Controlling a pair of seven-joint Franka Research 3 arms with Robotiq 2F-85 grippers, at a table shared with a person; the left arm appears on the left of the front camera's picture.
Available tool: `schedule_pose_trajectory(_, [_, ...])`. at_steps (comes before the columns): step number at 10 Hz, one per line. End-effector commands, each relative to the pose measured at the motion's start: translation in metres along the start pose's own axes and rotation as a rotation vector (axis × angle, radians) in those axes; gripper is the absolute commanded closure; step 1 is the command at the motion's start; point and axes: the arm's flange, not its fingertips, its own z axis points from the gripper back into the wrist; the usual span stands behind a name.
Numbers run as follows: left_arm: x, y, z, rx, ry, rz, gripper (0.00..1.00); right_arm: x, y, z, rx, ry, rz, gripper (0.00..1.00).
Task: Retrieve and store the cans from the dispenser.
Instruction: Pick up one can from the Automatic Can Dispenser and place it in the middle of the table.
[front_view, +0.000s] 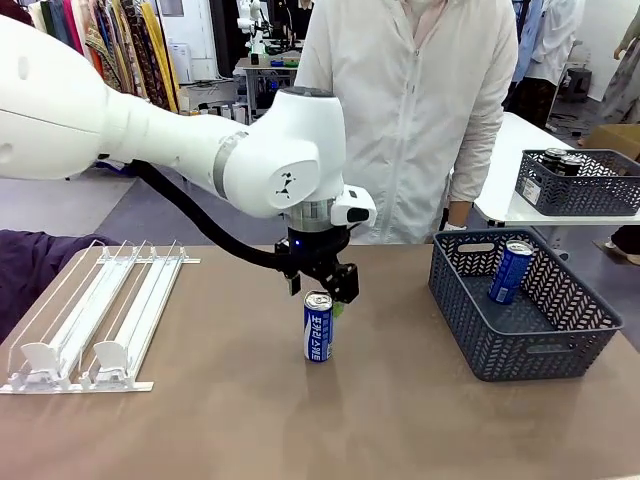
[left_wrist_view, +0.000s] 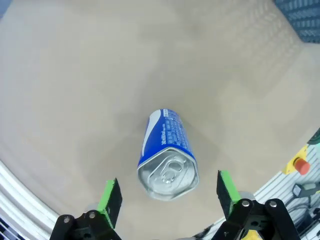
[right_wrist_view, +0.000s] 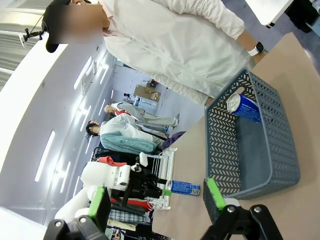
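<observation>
A blue and white can (front_view: 318, 327) stands upright on the brown table, in the middle. My left gripper (front_view: 322, 285) hangs just above its silver top. In the left wrist view the left gripper (left_wrist_view: 168, 196) is open, its green pads (left_wrist_view: 108, 196) clear of the can (left_wrist_view: 167, 150) on both sides. A second blue can (front_view: 512, 270) leans inside the dark grey basket (front_view: 560, 345) on the right. The white dispenser (front_view: 90, 320) lies flat at the left, with no can in its lanes. My right gripper (right_wrist_view: 156, 197) is open, held up off the table and holding nothing, facing the basket (right_wrist_view: 280, 165).
A person in a white coat (front_view: 420, 110) stands at the far edge of the table, one hand (front_view: 456, 215) near the basket. A second grey basket (front_view: 580, 185) holding dark cans sits on a white table behind. Bare tabletop lies in front of the can.
</observation>
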Motion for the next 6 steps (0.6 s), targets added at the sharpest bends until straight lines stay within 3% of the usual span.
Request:
schedule_pose_trajectory(1, [-0.038,0.015,0.033,-0.025,-0.092,0.072,0.0,0.002,0.002,-0.001,0.027,-0.02,0.005,0.0])
schedule_pose_trajectory(3, [-0.092,0.045,0.084,-0.124,-0.14,0.184,0.0,0.002,0.002,-0.001,0.027,-0.02,0.005,0.0])
schedule_pose_trajectory(6, [-0.183,0.132,0.146,-0.532,-0.319,0.301,0.0,0.002,0.002,-0.001,0.027,-0.02,0.005,0.0])
